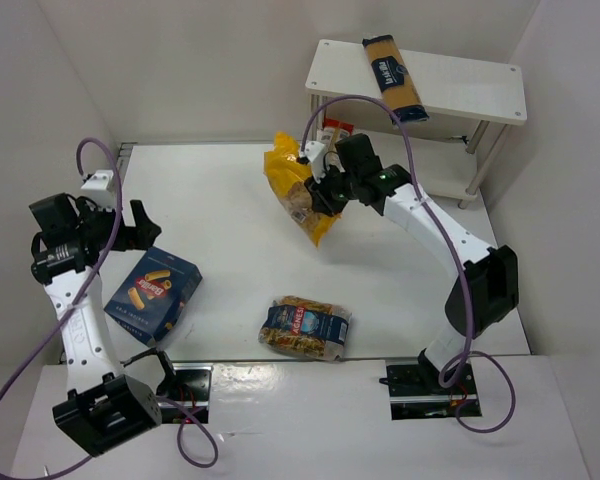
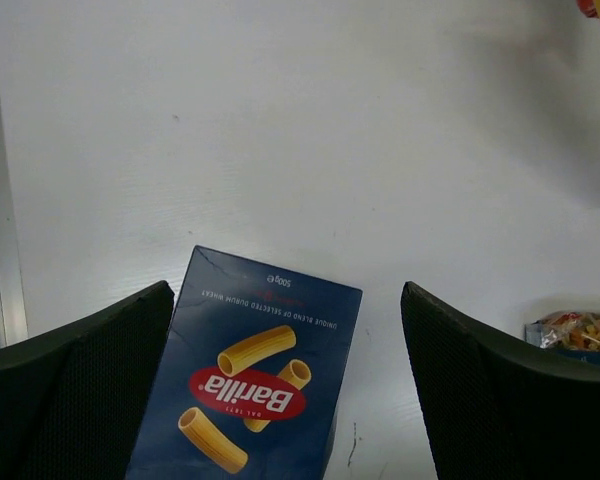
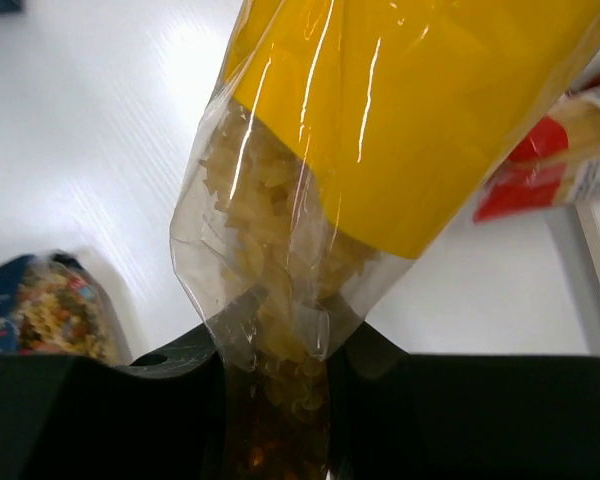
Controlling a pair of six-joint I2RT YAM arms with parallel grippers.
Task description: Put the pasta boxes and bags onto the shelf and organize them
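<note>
Between the right pincer's fingers: the yellow bag [image 1: 295,190] [image 3: 380,150] is held clear of the counter [image 1: 230,250].
Right pincer [image 1: 325,195] [image 3: 277,390]: clenched on the bag's clear window, with pasta showing between the fingers.
Bag's long axis: tilted, the yellow end reaching away ahead of the pincer.
Spaghetti packet [image 1: 393,75]: beyond the right pincer, flat on the top tier of the shelf [image 1: 460,85], its long axis slanting across the board and one end over the front edge.
Red-white packet [image 1: 335,130] [image 3: 560,150]: just past the right pincer by the shelf's left end, mostly hidden behind the arm and bag.
Shelf, lower tier: what lies there cannot be made out.
Left pincer [image 1: 140,225] [image 2: 285,400]: released, fingers spread wide, touching nothing.
Dark blue box [image 1: 153,292] [image 2: 250,380]: flat on the counter just ahead of the left pincer, logo face up, with its long axis running away from that pincer.
Blue-labelled bag [image 1: 305,328] [image 2: 575,335] [image 3: 30,310]: flat on the counter between the arms, well apart from both pincers.
Counter: white and smooth.
Room: plain pale walls close in on three sides.
</note>
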